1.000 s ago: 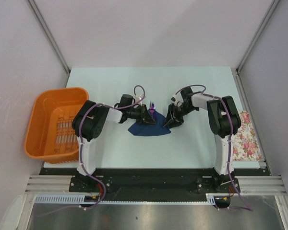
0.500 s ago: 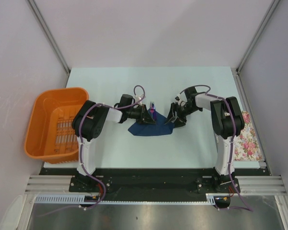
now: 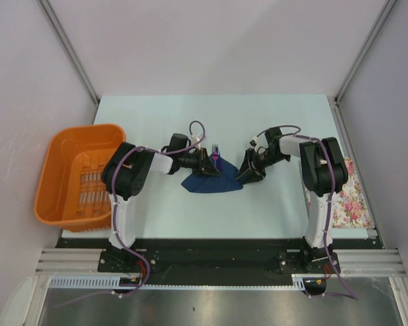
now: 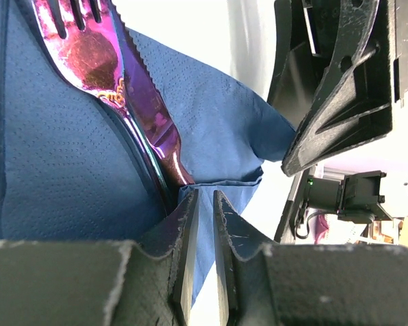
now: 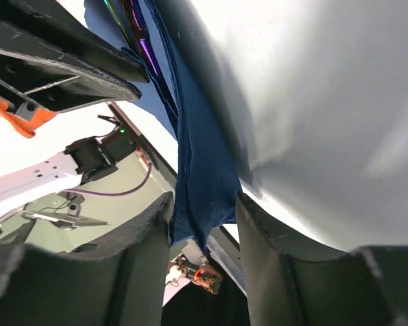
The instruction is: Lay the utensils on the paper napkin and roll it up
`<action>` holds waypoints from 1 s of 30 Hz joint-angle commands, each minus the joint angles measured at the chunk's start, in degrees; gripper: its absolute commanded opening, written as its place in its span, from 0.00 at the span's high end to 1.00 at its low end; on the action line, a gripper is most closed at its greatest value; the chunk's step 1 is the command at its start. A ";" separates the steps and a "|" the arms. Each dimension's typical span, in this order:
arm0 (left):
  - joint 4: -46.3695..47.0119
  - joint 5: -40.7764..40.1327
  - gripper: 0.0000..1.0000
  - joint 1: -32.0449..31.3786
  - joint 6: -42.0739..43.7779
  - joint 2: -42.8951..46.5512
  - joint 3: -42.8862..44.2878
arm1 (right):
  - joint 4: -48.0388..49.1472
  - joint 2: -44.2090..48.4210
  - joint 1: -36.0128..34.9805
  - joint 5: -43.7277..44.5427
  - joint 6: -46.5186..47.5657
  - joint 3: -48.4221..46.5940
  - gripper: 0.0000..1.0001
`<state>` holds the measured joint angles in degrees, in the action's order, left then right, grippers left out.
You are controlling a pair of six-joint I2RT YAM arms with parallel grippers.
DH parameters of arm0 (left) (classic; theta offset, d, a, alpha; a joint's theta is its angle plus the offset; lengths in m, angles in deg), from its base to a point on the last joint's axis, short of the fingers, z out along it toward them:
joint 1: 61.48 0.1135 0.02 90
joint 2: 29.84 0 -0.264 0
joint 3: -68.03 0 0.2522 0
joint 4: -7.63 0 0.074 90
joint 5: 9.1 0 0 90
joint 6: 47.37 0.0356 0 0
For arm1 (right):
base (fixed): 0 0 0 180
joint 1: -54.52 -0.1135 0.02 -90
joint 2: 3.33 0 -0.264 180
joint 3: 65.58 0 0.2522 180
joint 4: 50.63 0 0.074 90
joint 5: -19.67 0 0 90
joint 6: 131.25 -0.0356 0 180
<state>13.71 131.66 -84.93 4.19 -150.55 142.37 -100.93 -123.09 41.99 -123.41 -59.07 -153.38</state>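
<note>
The navy paper napkin (image 3: 209, 183) lies partly folded at mid-table. The purple utensils (image 3: 215, 154) stick out of its far edge. In the left wrist view the fork (image 4: 88, 54) and a serrated knife (image 4: 149, 115) lie together on the napkin (image 4: 47, 156). My left gripper (image 3: 206, 165) sits at the handle ends, its jaws (image 4: 204, 193) shut to a thin slit with the napkin between them. My right gripper (image 3: 245, 174) is open at the napkin's right corner. That corner (image 5: 204, 176) hangs loose between its fingers (image 5: 202, 200).
An orange basket (image 3: 75, 173) stands at the left edge of the table. A white cloth with pink floral print (image 3: 345, 193) lies at the right edge. The pale table (image 3: 258, 122) extends behind the napkin.
My right gripper has drawn back a little to the right, along the napkin's right corner. The left gripper, napkin and utensils have stayed put.
</note>
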 commanded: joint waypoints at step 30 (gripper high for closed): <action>-3.58 -2.42 0.80 0.94 4.25 0.91 0.60 | 6.56 0.85 -6.44 -5.28 -7.13 -5.94 1.00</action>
<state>12.44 131.71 -84.55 5.24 -150.53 142.57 -96.75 -122.90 36.83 -126.08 -63.40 -156.99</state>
